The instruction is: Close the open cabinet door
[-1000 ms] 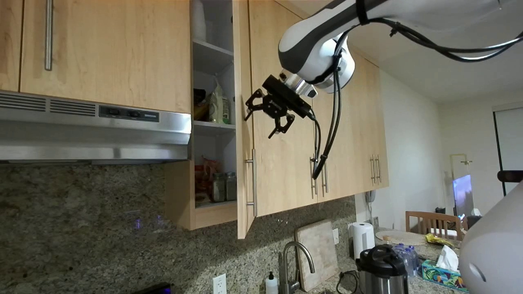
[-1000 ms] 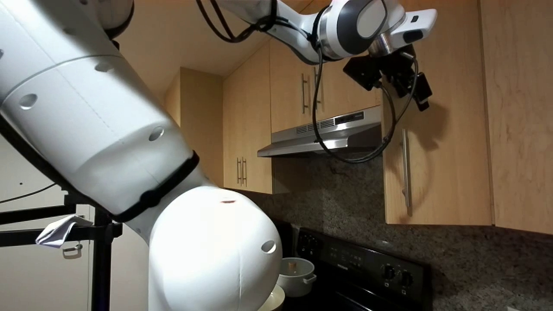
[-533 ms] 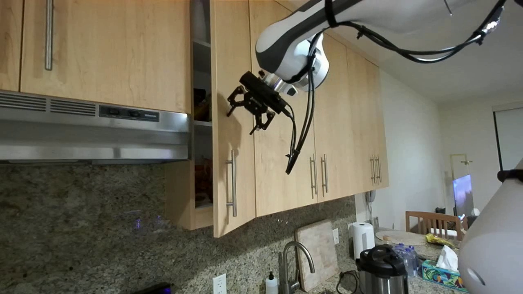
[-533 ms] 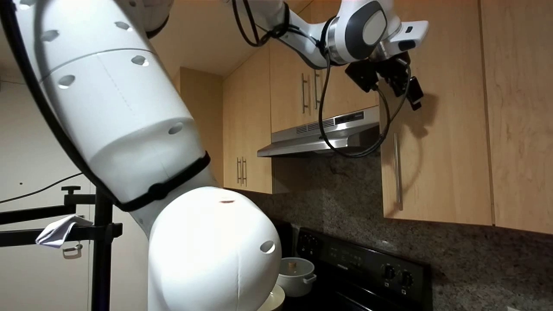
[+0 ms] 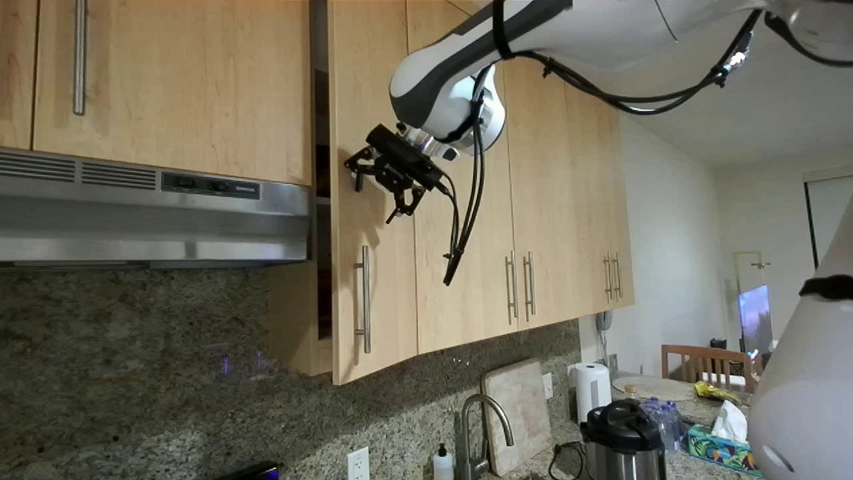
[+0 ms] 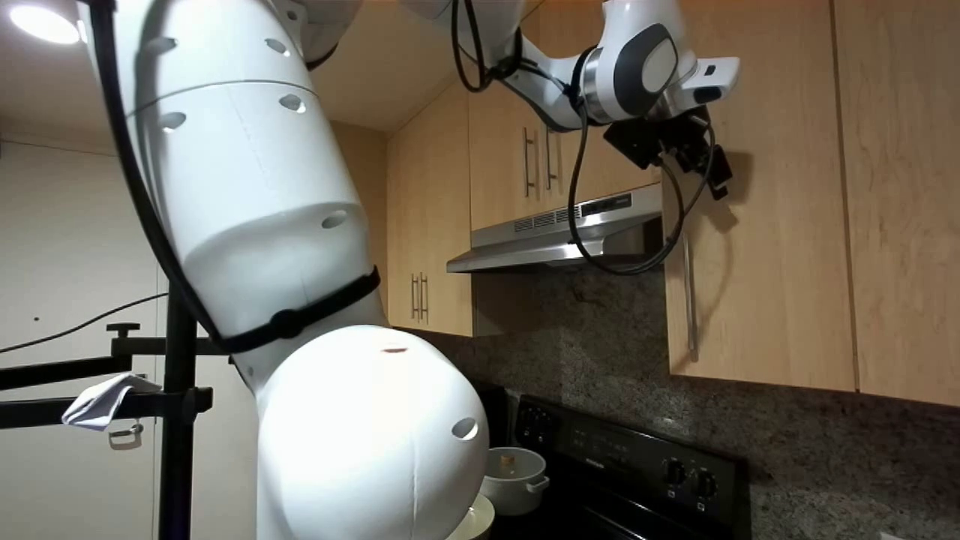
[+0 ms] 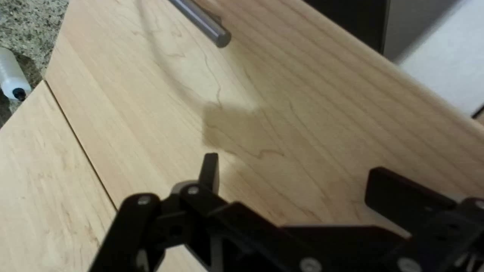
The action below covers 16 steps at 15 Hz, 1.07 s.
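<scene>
In an exterior view, the tall, narrow, flat light-maple wood door (image 5: 390, 280) stands partly open beside the one stainless-steel range hood (image 5: 153, 227), swung nearer its frame than a second ago; the visible cabinet interior (image 5: 324, 267) has shrunk to a dark strip. The black two-fingered claw (image 5: 373, 205) has shifted with it and stands before its outer face. Six brushed-metal bar handles (image 5: 366, 300) show, one of them on this door.

In an exterior view with one pale lidded pot (image 6: 514, 484) on the black stove (image 6: 622, 457), the arm's white link (image 6: 259, 165) leans less than it did; five handles show.

In the wrist view, the claw's two fingers (image 7: 397, 198) are spread wide and grasp nothing, the door's face lying beyond the gap; whether a tip touches it, I cannot tell. One neighbouring wood door (image 7: 41, 181), one handle end and one white bottle (image 7: 13, 73) with a black top show.
</scene>
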Each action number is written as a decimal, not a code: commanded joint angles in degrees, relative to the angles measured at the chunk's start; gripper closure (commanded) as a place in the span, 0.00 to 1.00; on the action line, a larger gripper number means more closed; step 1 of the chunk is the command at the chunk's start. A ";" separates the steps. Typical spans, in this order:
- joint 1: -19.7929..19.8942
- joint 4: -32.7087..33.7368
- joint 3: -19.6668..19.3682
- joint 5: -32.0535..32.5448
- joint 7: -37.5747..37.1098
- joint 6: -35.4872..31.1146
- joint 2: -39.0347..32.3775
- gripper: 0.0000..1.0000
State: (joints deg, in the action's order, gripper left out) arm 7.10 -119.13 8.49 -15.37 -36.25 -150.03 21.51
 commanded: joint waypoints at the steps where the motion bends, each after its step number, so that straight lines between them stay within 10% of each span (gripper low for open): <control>1: -0.40 2.10 1.18 3.30 -3.74 0.01 -2.09 0.00; 11: 0.86 -5.25 2.26 10.59 -13.61 1.28 4.54 0.00; 16: -1.45 -17.04 -0.44 10.19 -6.83 8.94 13.21 0.00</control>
State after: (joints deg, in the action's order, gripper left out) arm 6.91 -128.03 9.49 -5.73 -45.57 -144.43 28.22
